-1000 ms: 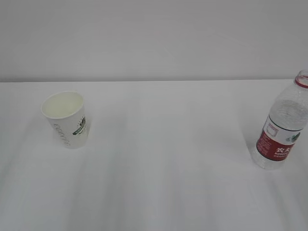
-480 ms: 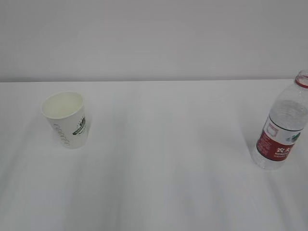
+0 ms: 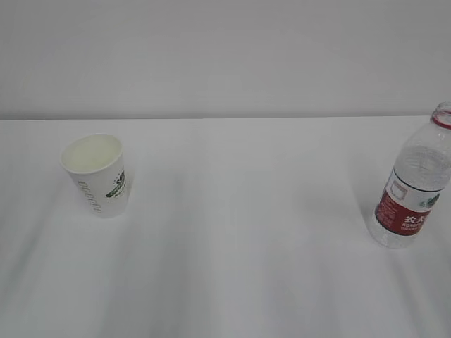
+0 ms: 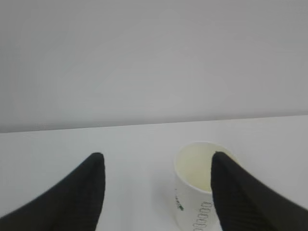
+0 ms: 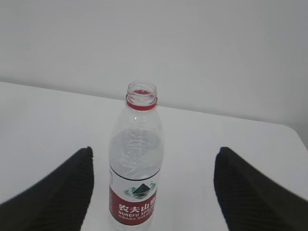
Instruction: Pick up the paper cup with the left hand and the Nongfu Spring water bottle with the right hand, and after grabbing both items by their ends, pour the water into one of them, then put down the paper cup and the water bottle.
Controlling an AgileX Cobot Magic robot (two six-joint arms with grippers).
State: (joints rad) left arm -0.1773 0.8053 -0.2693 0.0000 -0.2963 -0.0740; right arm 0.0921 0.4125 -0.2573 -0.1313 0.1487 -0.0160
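The paper cup (image 3: 99, 176) stands upright on the left of the white table (image 3: 239, 253), its green logo facing front. On the right stands the Nongfu Spring water bottle (image 3: 412, 190), uncapped, with a red neck ring and a red label. Neither arm shows in the exterior view. In the left wrist view my left gripper (image 4: 157, 155) is open, and the cup (image 4: 195, 187) sits just ahead, partly behind the right finger (image 4: 240, 192). In the right wrist view my right gripper (image 5: 154, 150) is open, with the bottle (image 5: 134, 168) ahead between the fingers, nearer the left one. Neither gripper touches anything. A water level shows above the bottle's label.
A plain pale wall (image 3: 225, 56) rises behind the table's far edge. The bottle stands close to the right border of the exterior view. In the right wrist view the table's right corner (image 5: 291, 132) shows beyond the bottle.
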